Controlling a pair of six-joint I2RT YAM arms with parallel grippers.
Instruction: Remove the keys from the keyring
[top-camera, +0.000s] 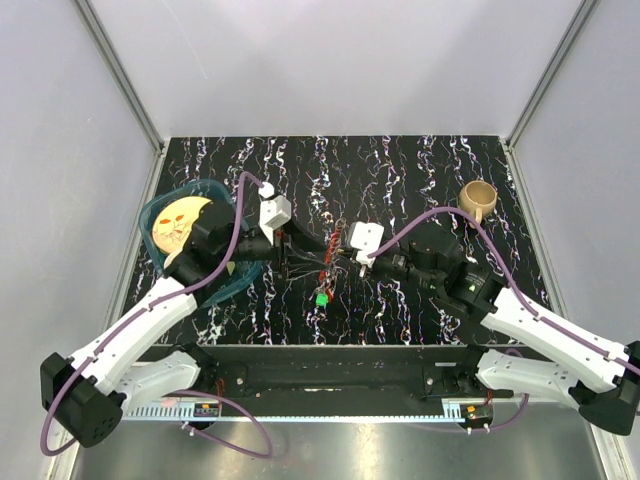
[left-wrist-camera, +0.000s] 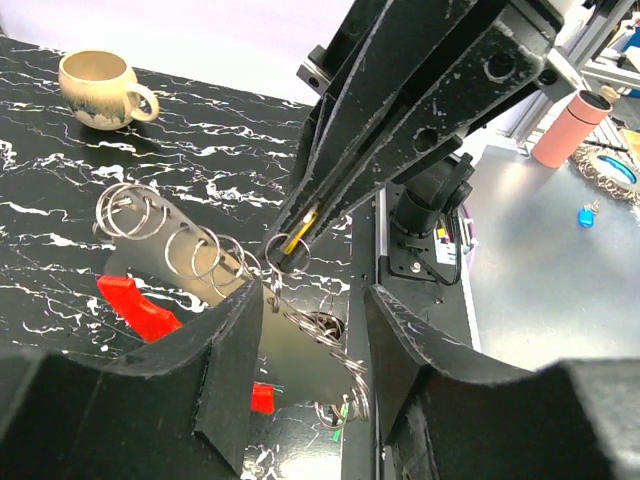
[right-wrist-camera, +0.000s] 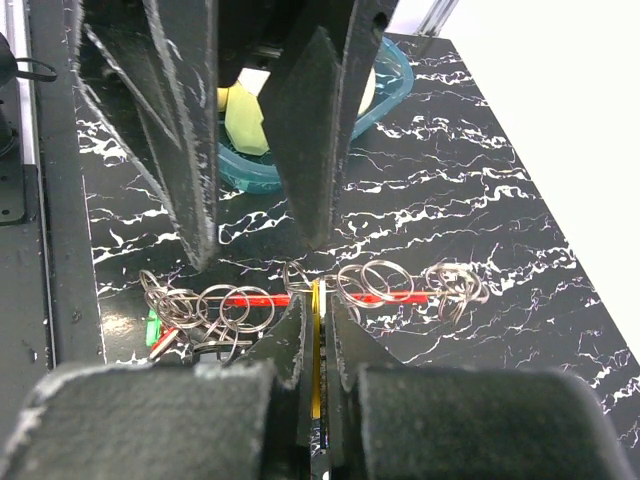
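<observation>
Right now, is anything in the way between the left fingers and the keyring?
Nothing visible is. The left fingers are open right beside the keyring, while the right fingers pinch a brass key.

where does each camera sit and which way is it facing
top external: above and behind, looking down at the table; both arms show
left wrist: on that wrist, faces the right claw and mug; own fingers show
right wrist: on that wrist, faces the left claw and teal tray; own fingers pinch a brass key
shared: both wrist views show the keyring
</observation>
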